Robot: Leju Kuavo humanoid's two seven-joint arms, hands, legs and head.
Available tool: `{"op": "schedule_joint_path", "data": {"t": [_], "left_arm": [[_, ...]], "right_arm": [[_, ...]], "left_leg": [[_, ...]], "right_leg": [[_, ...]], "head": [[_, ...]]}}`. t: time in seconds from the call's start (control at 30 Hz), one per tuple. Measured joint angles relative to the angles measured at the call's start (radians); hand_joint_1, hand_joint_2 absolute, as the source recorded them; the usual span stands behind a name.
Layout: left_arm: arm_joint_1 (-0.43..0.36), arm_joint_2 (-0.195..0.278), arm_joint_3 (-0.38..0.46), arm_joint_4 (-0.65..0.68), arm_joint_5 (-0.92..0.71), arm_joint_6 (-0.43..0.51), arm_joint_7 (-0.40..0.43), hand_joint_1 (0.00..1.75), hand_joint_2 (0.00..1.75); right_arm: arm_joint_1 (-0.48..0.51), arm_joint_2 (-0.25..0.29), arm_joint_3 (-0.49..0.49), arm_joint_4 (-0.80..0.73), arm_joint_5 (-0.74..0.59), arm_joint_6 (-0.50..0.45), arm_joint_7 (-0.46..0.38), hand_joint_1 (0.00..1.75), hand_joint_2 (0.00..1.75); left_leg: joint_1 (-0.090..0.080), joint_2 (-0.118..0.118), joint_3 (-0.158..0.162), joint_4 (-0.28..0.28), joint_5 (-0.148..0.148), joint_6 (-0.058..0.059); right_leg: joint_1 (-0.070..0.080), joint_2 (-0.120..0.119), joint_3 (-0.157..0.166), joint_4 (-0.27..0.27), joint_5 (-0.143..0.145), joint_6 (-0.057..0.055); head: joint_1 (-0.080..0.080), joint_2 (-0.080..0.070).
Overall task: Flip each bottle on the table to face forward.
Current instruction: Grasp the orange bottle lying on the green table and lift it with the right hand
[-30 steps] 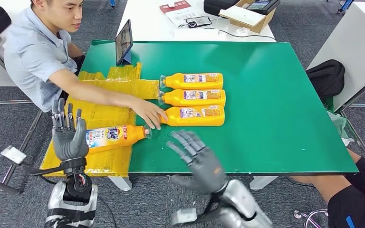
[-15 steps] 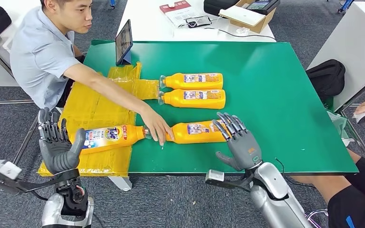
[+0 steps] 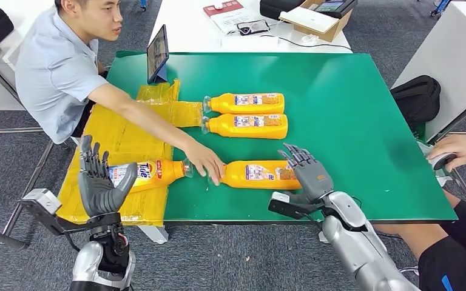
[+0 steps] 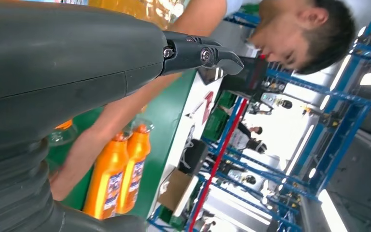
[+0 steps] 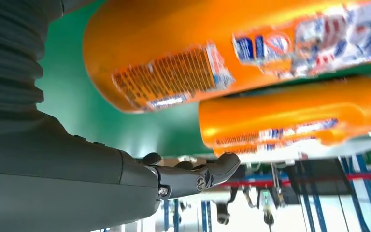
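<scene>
We log: right hand (image 3: pixel 308 174), fingers spread over the nearest bottle (image 3: pixel 261 174) at lower centre, grasp unclear; left hand (image 3: pixel 102 185) open, empty, lower left.

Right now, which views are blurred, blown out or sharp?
Head view: sharp and evenly lit, labels on the bottles readable. Left wrist view: bright ceiling lights wash out the background, and the left hand is dark but sharp. Right wrist view: the nearest bottle is blurred, its label smeared.
</scene>
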Motion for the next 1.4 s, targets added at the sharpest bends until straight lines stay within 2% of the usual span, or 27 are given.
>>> {"op": "schedule_joint_path", "data": {"t": [0.17, 0.3, 0.5, 0.53, 0.57, 0.67, 0.7, 0.97, 1.4], "left_arm": [[-0.021, 0.005, -0.019, 0.035, 0.006, 0.004, 0.013, 0.00, 1.75], [-0.026, 0.009, -0.032, 0.052, 0.009, 0.008, 0.026, 0.00, 1.75], [-0.026, 0.017, -0.038, 0.060, 0.011, 0.012, 0.041, 0.00, 1.75], [-0.025, 0.018, -0.038, 0.060, 0.012, 0.012, 0.043, 0.00, 1.75], [-0.025, 0.020, -0.038, 0.060, 0.012, 0.012, 0.044, 0.00, 1.75], [-0.025, 0.022, -0.039, 0.060, 0.013, 0.012, 0.044, 0.00, 1.75], [-0.025, 0.023, -0.039, 0.060, 0.014, 0.012, 0.045, 0.00, 1.75], [-0.023, 0.033, -0.039, 0.068, 0.037, 0.001, 0.063, 0.00, 1.75], [-0.005, 0.044, -0.057, 0.077, 0.049, -0.045, 0.079, 0.00, 1.75]], "right_arm": [[-0.068, 0.018, 0.013, 0.108, 0.006, 0.017, 0.006, 0.00, 1.75], [-0.111, 0.032, 0.037, 0.172, 0.037, 0.042, 0.061, 0.00, 1.75], [-0.186, 0.039, 0.068, 0.271, 0.043, 0.167, 0.161, 0.00, 1.75], [-0.199, 0.039, 0.073, 0.286, 0.043, 0.186, 0.170, 0.06, 1.75], [-0.210, 0.039, 0.078, 0.299, 0.043, 0.202, 0.176, 0.30, 1.75], [-0.232, 0.039, 0.089, 0.328, 0.043, 0.222, 0.184, 1.51, 1.75], [-0.237, 0.039, 0.091, 0.336, 0.043, 0.228, 0.187, 1.71, 1.75], [-0.275, 0.040, 0.114, 0.375, 0.001, 0.295, 0.184, 1.75, 1.75], [-0.219, 0.054, 0.107, 0.351, -0.152, 0.190, 0.029, 1.75, 1.75]], "left_leg": [[0.000, 0.000, 0.000, 0.000, 0.000, 0.000], [0.000, 0.000, 0.000, 0.000, 0.000, 0.000], [0.000, 0.000, 0.000, 0.000, 0.000, 0.000], [0.000, 0.000, 0.000, 0.000, 0.000, 0.000], [0.000, 0.000, 0.000, 0.000, 0.000, 0.000], [0.000, 0.000, 0.000, 0.000, 0.000, 0.000], [0.000, 0.000, 0.000, 0.000, 0.000, 0.000], [0.000, 0.001, 0.002, 0.000, 0.000, 0.000], [0.000, 0.001, 0.001, 0.000, 0.000, 0.000]], "right_leg": [[0.000, 0.000, 0.000, 0.000, 0.000, 0.000], [0.000, 0.000, 0.000, 0.000, 0.000, 0.000], [0.000, 0.000, 0.000, 0.000, 0.000, 0.000], [0.000, 0.000, 0.000, 0.000, 0.000, 0.000], [0.000, 0.000, 0.000, 0.000, 0.000, 0.000], [0.000, 0.000, 0.000, 0.000, 0.000, 0.000], [0.000, 0.000, 0.000, 0.000, 0.000, 0.000], [0.000, 0.001, 0.002, 0.000, 0.000, 0.000], [0.000, 0.001, 0.001, 0.000, 0.000, 0.000]], "head": [[0.000, 0.000], [0.000, 0.000], [0.000, 0.000], [0.000, 0.000], [0.000, 0.000], [0.000, 0.000], [0.000, 0.000], [0.000, 0.000], [0.000, 0.000]]}}
